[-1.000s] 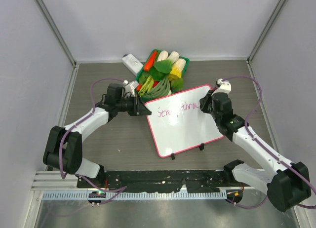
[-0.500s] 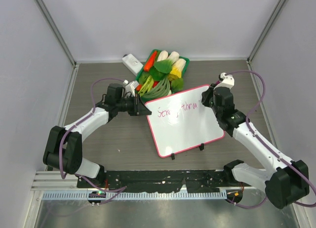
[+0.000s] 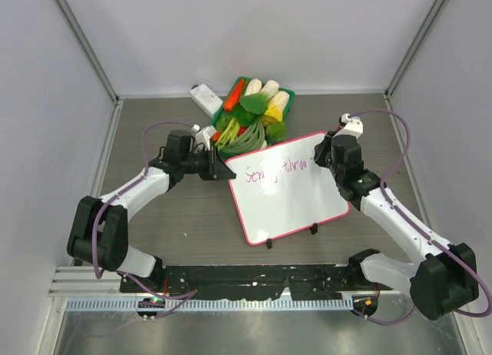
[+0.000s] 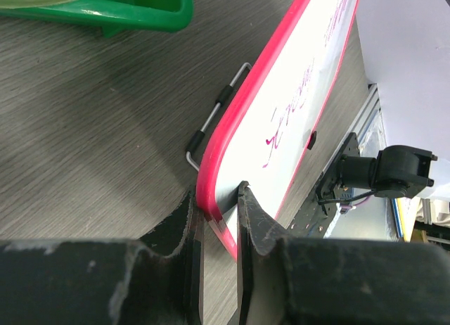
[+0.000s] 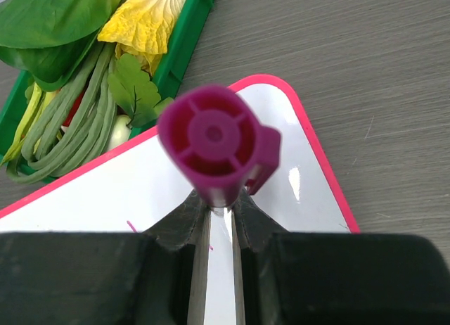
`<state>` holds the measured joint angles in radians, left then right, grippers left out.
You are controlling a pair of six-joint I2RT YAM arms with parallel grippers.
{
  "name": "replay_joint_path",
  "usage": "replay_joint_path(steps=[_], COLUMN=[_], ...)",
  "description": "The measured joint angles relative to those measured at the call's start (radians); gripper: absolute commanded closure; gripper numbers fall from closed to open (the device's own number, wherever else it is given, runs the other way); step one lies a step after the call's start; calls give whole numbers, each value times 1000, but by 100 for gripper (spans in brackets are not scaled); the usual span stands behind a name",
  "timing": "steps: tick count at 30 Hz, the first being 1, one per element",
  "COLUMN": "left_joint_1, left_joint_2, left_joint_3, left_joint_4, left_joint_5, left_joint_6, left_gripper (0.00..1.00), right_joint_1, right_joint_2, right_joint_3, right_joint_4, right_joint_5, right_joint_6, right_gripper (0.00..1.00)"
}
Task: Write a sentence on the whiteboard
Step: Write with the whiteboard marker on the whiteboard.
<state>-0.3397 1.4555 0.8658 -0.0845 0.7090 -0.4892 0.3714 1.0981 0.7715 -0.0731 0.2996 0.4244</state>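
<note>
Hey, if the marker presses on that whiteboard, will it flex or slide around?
Probably little flex: the whiteboard looks flat and rigid. It likely would skate on its wire leg over the table, but the left pincer clamps its rim.

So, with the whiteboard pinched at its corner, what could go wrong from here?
The left gripper pinches the whiteboard only near one corner, so pressure from the magenta marker in the right gripper might pivot it. The sentence reaches close to the board's right edge; the line may run out of room.
</note>
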Motion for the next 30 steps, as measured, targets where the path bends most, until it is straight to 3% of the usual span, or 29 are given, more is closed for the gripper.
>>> replay_joint_path(steps=[30], left_joint_1=[-3], left_joint_2=[2], left_joint_3=[2], left_joint_4=[-3], left_joint_5=[-4], left_joint_6=[0], left_gripper=[100], right_joint_1=[0], right_joint_2=[-24], right_joint_3=[-37], right_joint_4=[-4], right_joint_5=[-21], right_joint_6=[-7], right_gripper=[99])
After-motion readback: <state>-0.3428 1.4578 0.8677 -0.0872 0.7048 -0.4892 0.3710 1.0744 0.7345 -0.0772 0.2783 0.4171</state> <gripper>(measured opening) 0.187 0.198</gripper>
